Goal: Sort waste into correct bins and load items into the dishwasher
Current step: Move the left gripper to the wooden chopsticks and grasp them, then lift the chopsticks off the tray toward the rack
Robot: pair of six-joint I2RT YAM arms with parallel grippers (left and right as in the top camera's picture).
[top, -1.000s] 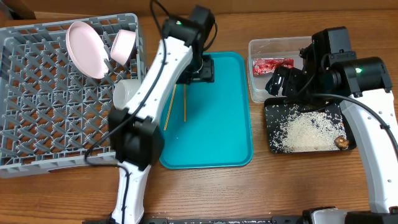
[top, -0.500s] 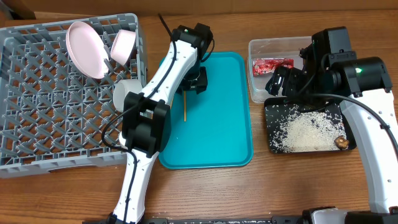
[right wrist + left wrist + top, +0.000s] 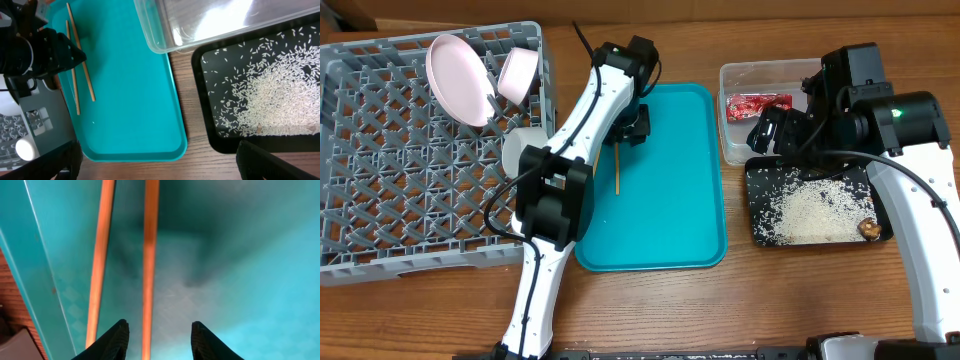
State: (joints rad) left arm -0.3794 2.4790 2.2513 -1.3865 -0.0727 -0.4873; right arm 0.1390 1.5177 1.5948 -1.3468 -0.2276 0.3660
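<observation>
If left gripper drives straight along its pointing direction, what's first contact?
Likely the thin wooden chopstick lying between the left gripper's open jaws, then the teal plastic tray right under it; depth is hard to judge.

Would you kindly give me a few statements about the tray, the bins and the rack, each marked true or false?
1. The red-and-white wrapper lies inside the clear tub. True.
2. Both chopsticks lie on the teal tray. True.
3. The rice is spread over the teal tray. False: it lies in the black tray.
4. The grey rack holds no dishes. False: a pink plate and a bowl stand in its far part.
5. The right gripper is clamped on the brown lump. False: it is open above the tub and tray, and the lump lies in the black tray's corner.
</observation>
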